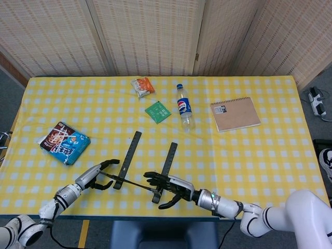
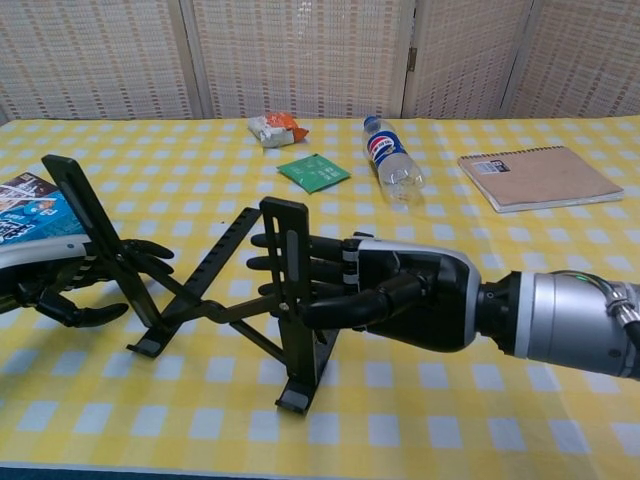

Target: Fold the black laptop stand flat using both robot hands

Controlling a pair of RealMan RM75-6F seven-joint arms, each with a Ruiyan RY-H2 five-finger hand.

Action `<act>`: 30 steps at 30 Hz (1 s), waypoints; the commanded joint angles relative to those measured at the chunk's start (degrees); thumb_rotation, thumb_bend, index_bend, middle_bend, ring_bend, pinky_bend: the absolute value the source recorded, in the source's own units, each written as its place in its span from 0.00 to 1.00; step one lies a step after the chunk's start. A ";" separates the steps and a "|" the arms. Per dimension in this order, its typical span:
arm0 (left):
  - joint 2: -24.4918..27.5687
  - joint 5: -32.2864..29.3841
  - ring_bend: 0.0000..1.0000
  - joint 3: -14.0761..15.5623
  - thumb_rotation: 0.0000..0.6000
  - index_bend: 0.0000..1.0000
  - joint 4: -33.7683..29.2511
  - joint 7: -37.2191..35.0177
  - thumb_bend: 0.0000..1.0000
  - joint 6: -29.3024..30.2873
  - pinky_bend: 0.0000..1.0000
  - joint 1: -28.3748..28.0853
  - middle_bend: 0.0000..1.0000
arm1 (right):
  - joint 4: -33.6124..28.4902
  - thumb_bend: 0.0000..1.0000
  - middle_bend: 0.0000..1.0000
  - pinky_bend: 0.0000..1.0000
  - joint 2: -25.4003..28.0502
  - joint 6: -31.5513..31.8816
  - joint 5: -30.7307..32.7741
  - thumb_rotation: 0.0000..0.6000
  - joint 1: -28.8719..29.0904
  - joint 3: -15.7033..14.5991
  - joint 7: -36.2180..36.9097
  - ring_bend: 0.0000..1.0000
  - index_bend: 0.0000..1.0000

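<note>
The black metal folding laptop stand [image 2: 215,300] sits unfolded near the front edge of the yellow checked surface [image 2: 420,420], left of centre. Its two flat slotted arms [image 1: 167,162] stand up from two notched bars lying on the cloth, apart from each other, joined low down by crossed thin struts [image 2: 225,312]. Small lips at the near ends rest on the cloth.

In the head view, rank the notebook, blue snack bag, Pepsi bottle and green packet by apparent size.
1. notebook
2. blue snack bag, slightly smaller, and nearer the camera, so the ranking is unsure
3. Pepsi bottle
4. green packet, close to the bottle in area
</note>
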 commanded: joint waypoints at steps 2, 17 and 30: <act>-0.02 0.03 0.00 0.04 1.00 0.13 -0.04 -0.02 0.50 -0.01 0.00 -0.02 0.15 | 3.05 0.07 0.00 0.00 -2.12 2.20 -0.68 0.96 -0.66 -2.03 4.50 0.00 0.00; -0.22 0.07 0.00 0.12 1.00 0.13 0.09 -0.28 0.50 0.09 0.00 -0.05 0.15 | 5.77 0.07 0.00 0.00 -5.30 4.51 0.57 0.91 -3.02 -3.67 8.55 0.00 0.00; 0.77 0.85 0.00 -0.49 1.00 0.13 -0.32 -0.72 0.50 0.79 0.00 -1.01 0.12 | 1.24 0.07 0.00 0.00 0.61 12.44 -1.06 0.89 -4.60 -0.82 -3.82 0.00 0.00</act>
